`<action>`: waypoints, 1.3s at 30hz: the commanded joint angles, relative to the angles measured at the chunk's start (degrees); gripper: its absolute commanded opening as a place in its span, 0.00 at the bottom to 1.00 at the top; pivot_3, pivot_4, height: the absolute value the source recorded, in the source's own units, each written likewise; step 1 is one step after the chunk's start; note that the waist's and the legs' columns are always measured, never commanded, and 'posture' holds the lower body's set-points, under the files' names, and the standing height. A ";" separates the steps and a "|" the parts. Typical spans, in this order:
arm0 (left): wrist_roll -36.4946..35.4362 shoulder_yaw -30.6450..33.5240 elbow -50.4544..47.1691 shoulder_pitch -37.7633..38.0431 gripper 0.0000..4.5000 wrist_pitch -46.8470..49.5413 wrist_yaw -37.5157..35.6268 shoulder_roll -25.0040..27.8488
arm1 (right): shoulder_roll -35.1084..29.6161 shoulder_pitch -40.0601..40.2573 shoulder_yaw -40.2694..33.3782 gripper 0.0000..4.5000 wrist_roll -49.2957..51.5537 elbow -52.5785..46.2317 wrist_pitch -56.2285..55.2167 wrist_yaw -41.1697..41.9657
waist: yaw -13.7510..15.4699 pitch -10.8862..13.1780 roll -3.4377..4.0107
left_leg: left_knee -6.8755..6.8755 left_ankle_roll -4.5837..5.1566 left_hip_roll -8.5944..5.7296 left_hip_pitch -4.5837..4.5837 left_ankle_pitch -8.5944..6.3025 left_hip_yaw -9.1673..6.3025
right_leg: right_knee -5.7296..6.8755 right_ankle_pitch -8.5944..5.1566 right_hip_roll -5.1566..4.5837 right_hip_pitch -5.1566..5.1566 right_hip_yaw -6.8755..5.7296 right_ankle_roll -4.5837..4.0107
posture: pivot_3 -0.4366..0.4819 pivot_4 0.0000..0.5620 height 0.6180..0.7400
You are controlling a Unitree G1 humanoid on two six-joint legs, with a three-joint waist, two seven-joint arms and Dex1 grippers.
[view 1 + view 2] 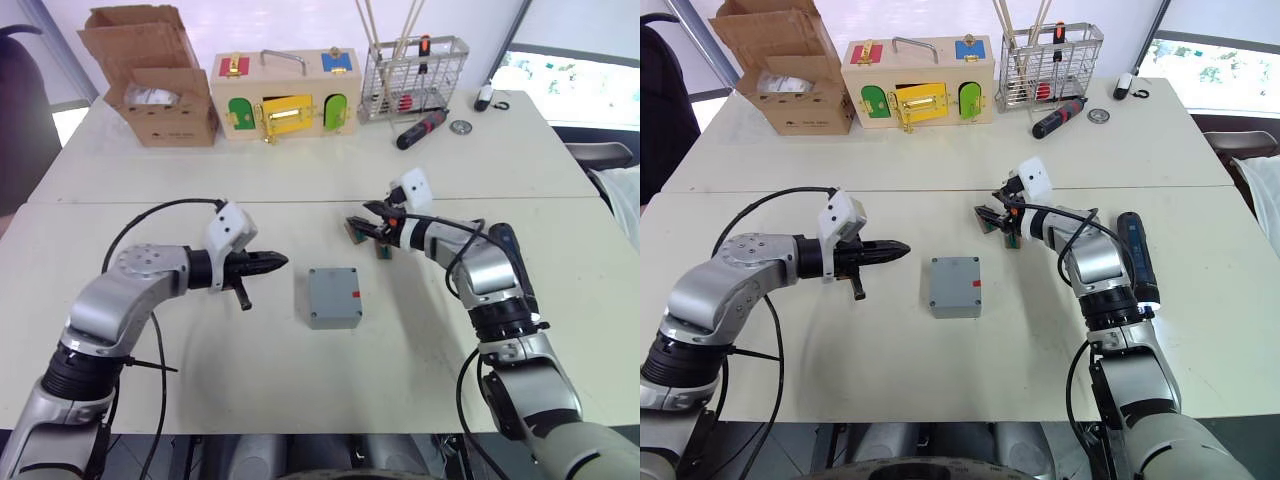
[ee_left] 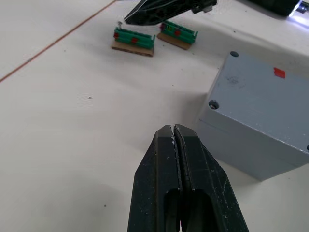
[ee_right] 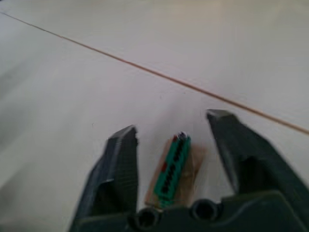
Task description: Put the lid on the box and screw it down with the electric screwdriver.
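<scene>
While right gripper [image 3: 171, 128] hangs wide apart over a green screw holder [image 3: 173, 169], left gripper [image 2: 175, 133] pressed closed left of lidded box [image 1: 334, 296], electric screwdriver [image 1: 1137, 257] lying right, second holder [image 2: 179, 34] in left wrist view.

no readable text, labels or numbers

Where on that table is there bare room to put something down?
Bare: the near table in front of the box, and the strip behind it up to the seam. Crowded: the far edge, around the carton, wooden box and wire basket.
</scene>
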 commanded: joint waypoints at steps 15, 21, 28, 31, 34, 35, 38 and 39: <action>0.01 1.20 -1.54 -0.21 0.00 -0.89 -0.17 0.19 | 2.81 -3.12 -1.63 0.63 0.40 5.80 -2.31 -1.07 | -0.01 0.00 0.00 | 0.00 0.00 0.00 0.00 0.00 0.01 | 0.01 0.00 0.00 0.00 0.00 0.00 | 0.48 0.27 1.00; -0.02 1.25 -1.79 0.17 0.00 -0.87 -0.04 0.24 | 3.29 -3.27 -1.87 0.50 0.55 5.77 -2.43 -1.32 | 0.00 0.00 0.00 | 0.00 0.00 0.00 0.00 0.00 0.00 | 0.01 0.00 0.00 0.00 0.00 0.00 | 0.48 0.27 1.00; 0.04 0.96 -1.77 0.03 0.00 -0.81 -0.05 0.20 | 3.56 -3.23 -2.09 0.43 0.58 6.20 -2.78 -1.56 | -0.01 0.00 0.00 | 0.00 0.00 0.00 0.00 0.00 0.00 | 0.01 0.00 0.00 0.00 0.00 0.00 | 0.48 0.27 1.00; 0.09 0.84 -1.85 0.10 0.00 -0.80 -0.15 0.29 | 3.88 -3.19 -2.07 0.19 0.44 6.35 -2.99 -1.72 | -0.02 0.00 0.00 | 0.00 0.00 0.00 0.00 0.00 0.01 | 0.01 0.00 0.00 0.00 0.00 0.00 | 0.48 0.27 1.00; 0.00 0.83 -1.95 0.13 0.00 -0.68 -0.26 0.38 | 4.03 -3.12 -1.94 0.01 0.27 6.34 -3.04 -1.70 | 0.00 0.00 0.00 | 0.00 0.00 0.00 0.00 0.00 0.01 | 0.01 0.00 0.00 0.00 0.00 0.00 | 0.48 0.27 1.00; 0.02 0.81 -1.94 0.13 0.00 -0.68 -0.29 0.41 | 4.03 -3.10 -1.90 0.01 0.24 6.31 -3.03 -1.67 | 0.01 0.00 0.00 | 0.00 0.00 0.00 0.00 0.00 0.00 | 0.01 0.00 0.00 0.00 0.00 0.00 | 0.48 0.27 1.00; 0.07 0.75 -1.87 0.05 0.00 -0.65 -0.32 0.41 | 3.98 -3.14 -1.85 0.01 0.18 6.33 -3.04 -1.70 | -0.01 0.00 0.00 | 0.00 0.00 0.00 0.00 0.00 0.00 | 0.01 0.00 0.00 0.00 0.00 0.00 | 0.48 0.27 1.00; 0.08 0.73 -1.85 -0.01 0.00 -0.62 -0.33 0.41 | 3.92 -3.14 -1.91 0.01 0.13 6.17 -3.03 -1.87 | -0.01 0.00 0.00 | 0.01 0.00 0.00 0.00 0.00 0.00 | 0.01 0.00 0.00 0.00 0.00 0.00 | 0.48 0.27 1.00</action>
